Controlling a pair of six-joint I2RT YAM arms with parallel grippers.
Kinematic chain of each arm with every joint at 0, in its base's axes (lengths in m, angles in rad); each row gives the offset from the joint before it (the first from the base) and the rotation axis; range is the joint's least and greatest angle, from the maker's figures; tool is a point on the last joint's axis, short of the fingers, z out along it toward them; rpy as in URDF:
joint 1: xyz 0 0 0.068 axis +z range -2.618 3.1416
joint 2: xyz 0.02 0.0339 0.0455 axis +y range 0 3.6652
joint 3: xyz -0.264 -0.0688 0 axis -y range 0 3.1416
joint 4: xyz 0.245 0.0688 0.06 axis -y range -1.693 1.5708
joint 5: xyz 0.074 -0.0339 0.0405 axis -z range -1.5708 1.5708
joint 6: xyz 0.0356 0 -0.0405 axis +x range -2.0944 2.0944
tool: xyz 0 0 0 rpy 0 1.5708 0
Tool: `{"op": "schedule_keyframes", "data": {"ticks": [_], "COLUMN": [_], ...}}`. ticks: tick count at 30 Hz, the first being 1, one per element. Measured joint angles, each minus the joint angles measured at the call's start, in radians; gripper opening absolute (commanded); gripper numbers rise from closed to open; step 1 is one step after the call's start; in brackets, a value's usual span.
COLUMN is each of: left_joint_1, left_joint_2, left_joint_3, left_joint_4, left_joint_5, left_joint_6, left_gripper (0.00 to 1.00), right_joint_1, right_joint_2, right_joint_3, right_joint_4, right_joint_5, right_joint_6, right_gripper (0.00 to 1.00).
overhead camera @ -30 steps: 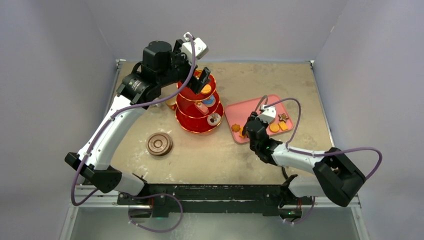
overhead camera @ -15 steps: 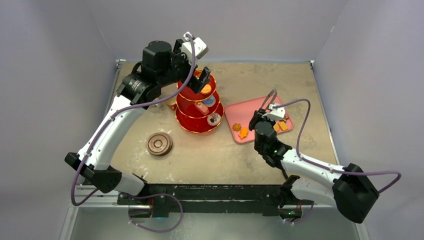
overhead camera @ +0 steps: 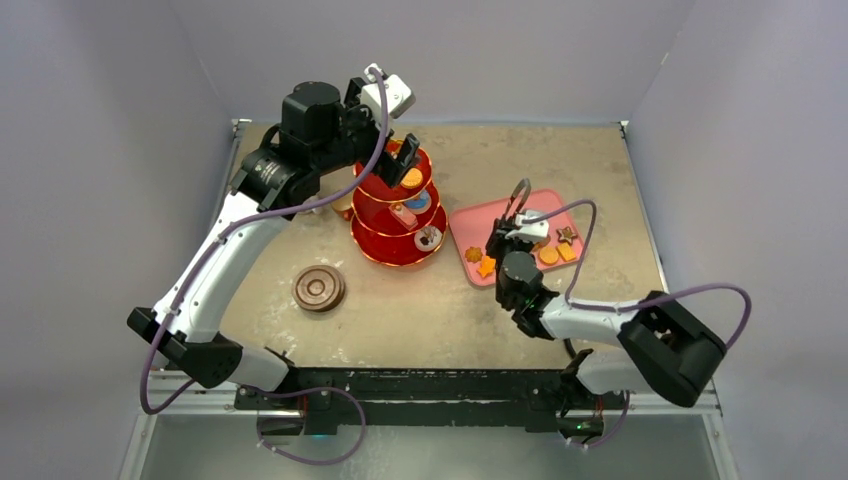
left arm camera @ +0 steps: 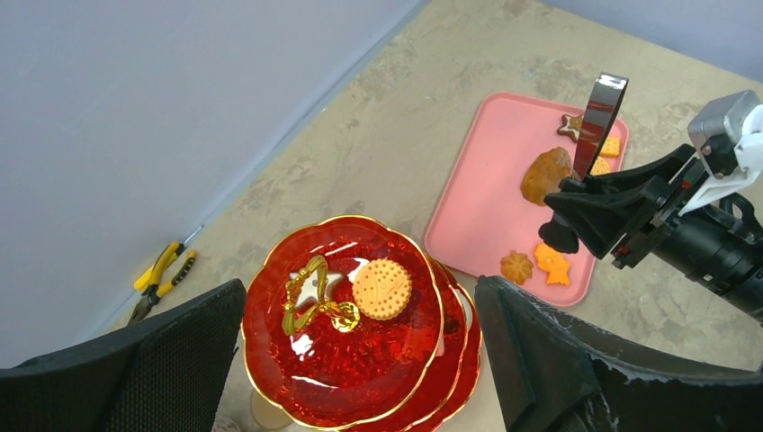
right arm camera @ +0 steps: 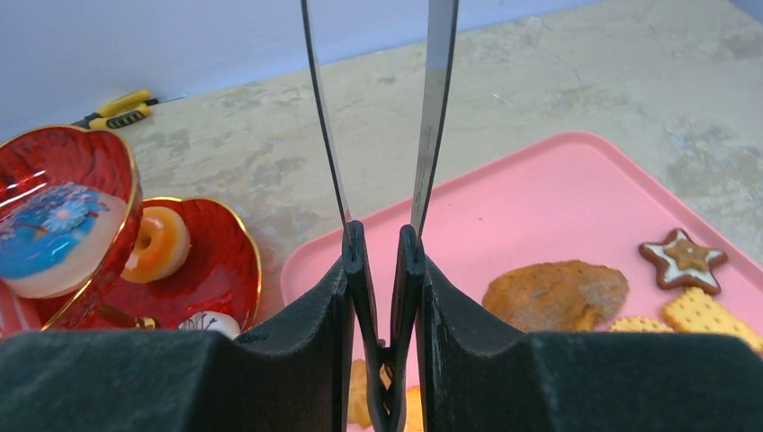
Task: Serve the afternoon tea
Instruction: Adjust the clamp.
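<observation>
Brown saucer (overhead camera: 318,288) sits alone on the left. Left gripper (overhead camera: 403,160) hovers over the red stand (left arm camera: 324,369), fingers spread wide, a round biscuit (left arm camera: 381,288) on the top tier. Just right of it lies the pink tray (left arm camera: 486,180), more biscuits on it. Right gripper (right arm camera: 382,261) is above its near edge, fingers pinching the tongs (right arm camera: 435,117).

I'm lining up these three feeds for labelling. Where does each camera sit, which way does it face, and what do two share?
Top external: fixed above and behind the arms, looking down on the table; both arms show, bases at the bottom.
Left wrist: above the red stand, looking down; the open left gripper frames it.
Right wrist: low over the pink tray, looking toward a wall; the right gripper is shut on black tongs.
Both wrist views share the tray, the star biscuit and yellow pliers.
</observation>
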Motion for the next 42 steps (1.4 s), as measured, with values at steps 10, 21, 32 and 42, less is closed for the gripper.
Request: {"op": "schedule_keyframes", "data": {"ticks": [10, 21, 32, 42], "left_joint_1": [0.0, 0.0, -0.007, -0.15], "left_joint_2": [-0.007, -0.012, 0.043, 0.19], "left_joint_3": [0.0, -0.03, -0.095, -0.18], "left_joint_4": [0.0, 0.023, 0.145, 0.252], "left_joint_5": [0.001, 0.02, 0.087, 0.095], "left_joint_6": [0.008, 0.02, 0.05, 0.065], "left_gripper": [0.99, 0.99, 0.99, 0.96], "right_joint_1": [0.024, 0.037, 0.037, 0.037], "right_joint_2": [0.27, 0.171, 0.156, 0.029], "right_joint_3": [-0.077, -0.159, -0.172, -0.172], "right_joint_4": [0.529, 0.608, 0.644, 0.647], "right_joint_5": [-0.096, -0.303, -0.509, -0.639], "right_joint_6": [-0.262, -0.282, -0.273, -0.292], "right_gripper": [0.31, 0.36, 0.38, 0.41]}}
